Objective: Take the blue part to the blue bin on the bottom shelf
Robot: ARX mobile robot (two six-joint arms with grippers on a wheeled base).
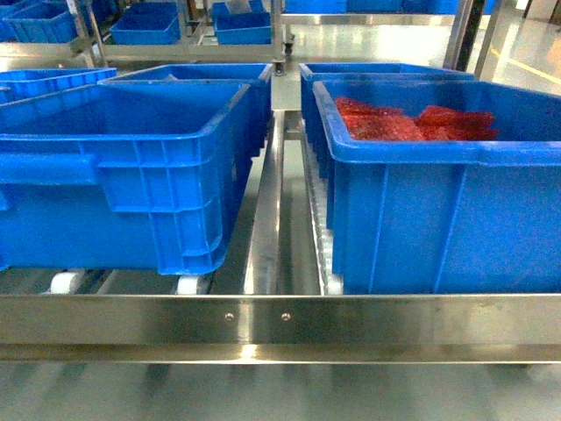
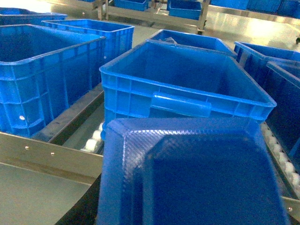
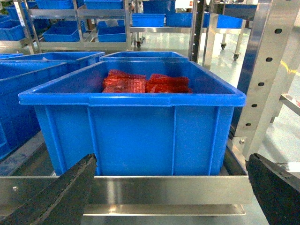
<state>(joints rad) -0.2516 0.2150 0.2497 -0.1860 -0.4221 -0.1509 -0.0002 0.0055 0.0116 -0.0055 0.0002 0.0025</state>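
Observation:
A blue part [image 2: 197, 173], a smooth, glossy moulded piece with rounded edges, fills the lower half of the left wrist view. It hangs just in front of the steel front rail [image 2: 47, 157] of the bottom shelf. My left gripper holds it; its jaws are hidden behind the part, and only a dark finger [image 2: 83, 208] shows at lower left. Straight beyond the part stands an empty blue bin [image 2: 187, 89]. My right gripper [image 3: 171, 159] is open, wide apart and empty, before the rail [image 3: 168, 187]. Neither gripper shows in the head view.
On the shelf, roller tracks [image 1: 66, 281] carry the left empty bin [image 1: 131, 167] and a right bin [image 1: 438, 210] holding red parts [image 1: 412, 123]. More blue bins stand behind and to the left [image 2: 42, 75]. A perforated steel upright [image 3: 262, 70] rises at right.

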